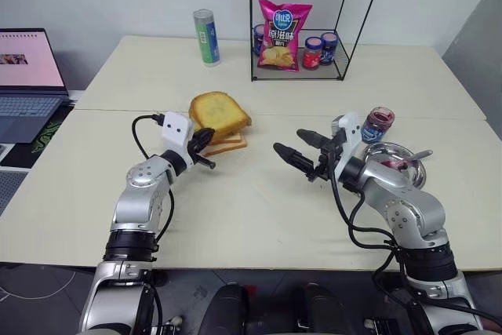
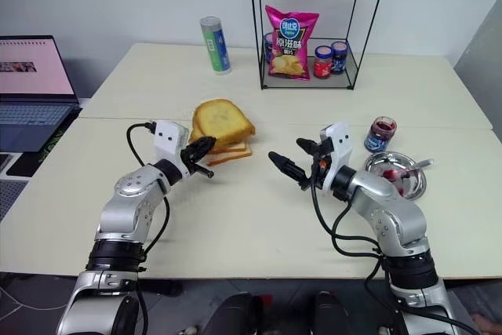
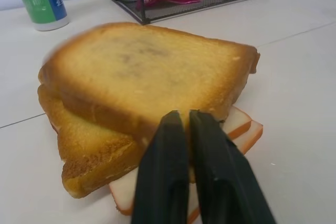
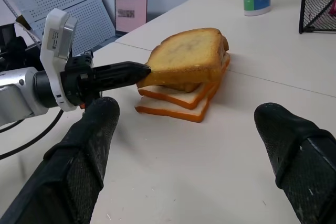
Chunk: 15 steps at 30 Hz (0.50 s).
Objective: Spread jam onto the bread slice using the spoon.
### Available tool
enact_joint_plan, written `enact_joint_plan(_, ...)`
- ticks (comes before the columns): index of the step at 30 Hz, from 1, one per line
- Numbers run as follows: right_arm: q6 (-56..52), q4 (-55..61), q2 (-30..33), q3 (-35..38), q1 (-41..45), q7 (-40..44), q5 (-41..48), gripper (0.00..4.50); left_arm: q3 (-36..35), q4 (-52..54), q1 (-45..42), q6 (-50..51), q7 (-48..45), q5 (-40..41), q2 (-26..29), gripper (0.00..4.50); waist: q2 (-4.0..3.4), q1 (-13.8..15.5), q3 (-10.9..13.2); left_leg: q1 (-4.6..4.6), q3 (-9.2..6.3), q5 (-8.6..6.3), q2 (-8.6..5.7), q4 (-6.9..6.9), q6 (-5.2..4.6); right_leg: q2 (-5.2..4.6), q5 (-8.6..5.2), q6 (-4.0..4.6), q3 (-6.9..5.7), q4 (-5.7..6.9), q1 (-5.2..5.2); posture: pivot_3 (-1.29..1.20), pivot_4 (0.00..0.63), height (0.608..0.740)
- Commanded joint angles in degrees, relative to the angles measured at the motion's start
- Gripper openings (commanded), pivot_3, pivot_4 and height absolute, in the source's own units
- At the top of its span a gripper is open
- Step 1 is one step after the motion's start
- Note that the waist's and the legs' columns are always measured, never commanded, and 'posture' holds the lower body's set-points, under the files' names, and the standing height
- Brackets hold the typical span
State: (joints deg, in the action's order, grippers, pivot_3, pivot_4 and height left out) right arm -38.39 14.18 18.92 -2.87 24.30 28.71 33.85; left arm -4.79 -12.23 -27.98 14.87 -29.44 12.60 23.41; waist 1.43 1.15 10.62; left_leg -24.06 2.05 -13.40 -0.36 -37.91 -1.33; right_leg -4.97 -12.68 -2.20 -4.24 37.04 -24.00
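A pale cream table (image 1: 259, 217) stands against a white wall, made of two tops pushed together with a seam running across. At the far left an open laptop (image 1: 27, 76) sits on a neighbouring surface. Further along the back of the table stands a tall green and blue canister (image 1: 206, 37). Nearer the middle is a pile of toast slices (image 1: 223, 143), and the bread slice (image 1: 220, 114), thick and golden with a darker crust, is the top one of that pile, its near edge tilted up off the slices beneath.

The left gripper (image 1: 202, 140) points level toward the pile, its two black fingers (image 3: 181, 171) pressed together on the near crust edge of the bread slice, not holding it.

Behind the pile, a black wire rack (image 1: 310, 21) holds a pink crisp bag (image 1: 282, 34) with small jars (image 1: 320, 50) beside it.

The right gripper (image 2: 292, 158) hangs over bare table to the right of the pile, its fingers spread wide and holding nothing, well apart from the toast.

At the far right stands an open jar (image 1: 379, 124) with the dark red jam (image 1: 380, 118) inside. Just beside it lies a round steel dish (image 1: 409, 174), smeared red, with the spoon (image 1: 413, 158) resting in it, handle poking over the rim.
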Motion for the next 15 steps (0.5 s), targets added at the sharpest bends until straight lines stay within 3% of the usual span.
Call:
enact_joint_plan(1, 1.0, 1.1, 0.2, 1.5, 0.8, 1.1, 0.2, 4.50, -0.8, 4.4, -2.1, 0.8, -0.5, 1.1, 0.6, 0.05, 0.00, 0.0, 0.0, 0.00, 0.00, 0.00, 0.00, 0.00, 0.00, 0.00, 0.00, 0.00, 0.00, 0.00, 0.00, 0.00, 0.150, 0.740)
enact_joint_plan(7, 0.8, 0.4, 4.1, 3.9, 1.8, 2.9, 0.2, 4.50, 3.2, 15.2, -2.6, 6.1, -6.0, 4.5, 0.6, 0.05, 0.00, 0.1, 0.0, -0.08, 0.01, 0.00, -0.02, -0.04, -0.01, 0.01, 0.01, 0.00, 0.00, -0.06, -0.01, 0.00, 0.150, 0.740)
enact_joint_plan(15, -1.6, 1.7, 7.2, 8.2, 2.9, 3.1, 2.7, 4.50, 11.6, 27.5, 3.6, 15.8, -15.0, 8.0, 4.2, 0.05, -0.01, -0.3, 0.0, -0.08, 0.03, -0.01, 0.02, -0.01, -0.01, 0.08, 0.00, 0.01, 0.06, -0.03, -0.04, 0.00, 0.150, 0.740)
